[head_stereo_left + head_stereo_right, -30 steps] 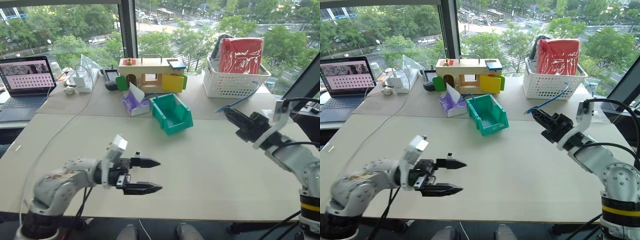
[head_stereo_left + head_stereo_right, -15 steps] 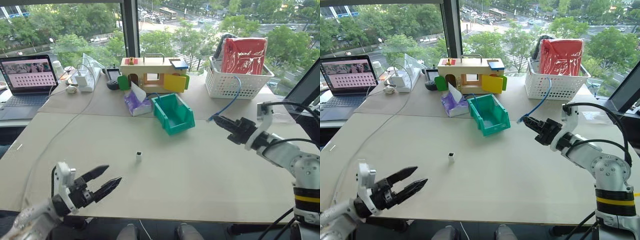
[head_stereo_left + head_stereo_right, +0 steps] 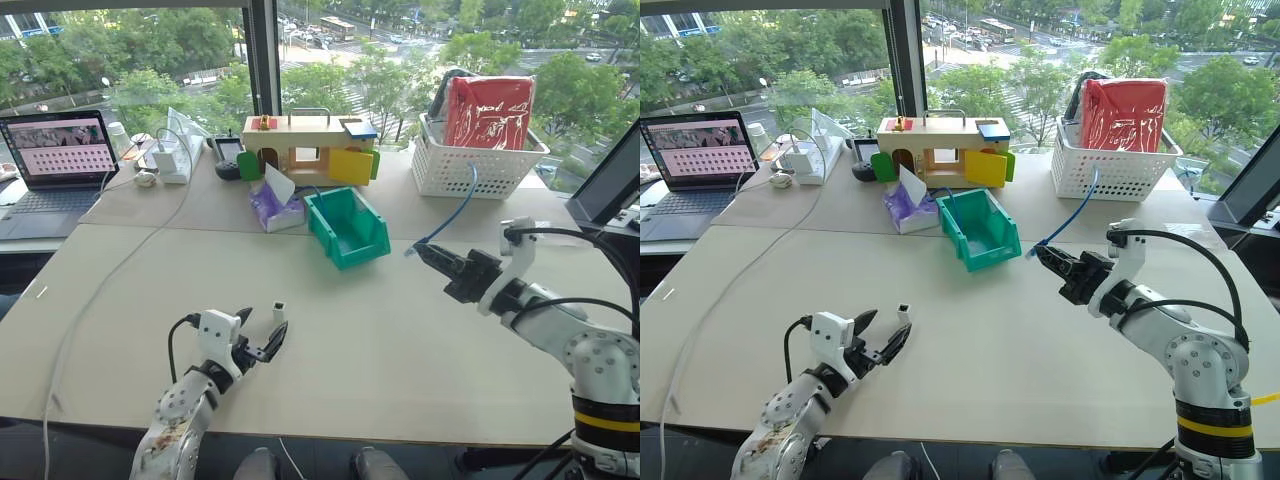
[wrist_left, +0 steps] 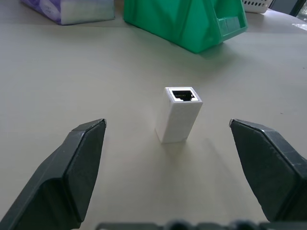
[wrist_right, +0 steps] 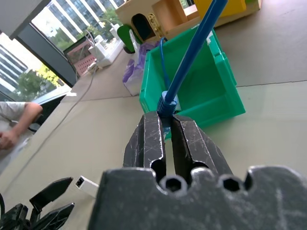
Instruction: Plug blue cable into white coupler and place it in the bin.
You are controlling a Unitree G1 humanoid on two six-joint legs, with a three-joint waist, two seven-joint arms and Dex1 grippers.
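Compared with a second ago, the left gripper point(image 3: 262, 338) has been lowered to the tabletop and brought up just behind the white coupler point(image 3: 279, 310), which was then partly hidden behind its fingers and is now seen standing upright on the table point(image 3: 400, 340), socket upward. In the left wrist view the coupler point(image 4: 178, 114) stands between the widely spread fingers point(image 4: 72, 167), untouched by either. The right gripper point(image 3: 1048, 260) has been moved slightly leftward and is clamped on the plug end of the blue cable point(image 3: 455, 212), which arches back from it toward the white lattice basket point(image 3: 478, 160).

A broad bare stretch of table is left between the two grippers; the coupler stands well in from the near edge.

The teal-green bin point(image 3: 347, 226) lies beyond the coupler, its sloped front lip facing the robot; part of a blue cable can be made out inside it. A red package point(image 3: 485, 110) is held in the basket. A purple tissue pack point(image 3: 272, 205) is set just beside the bin, in front of the wooden toy house point(image 3: 305, 148).
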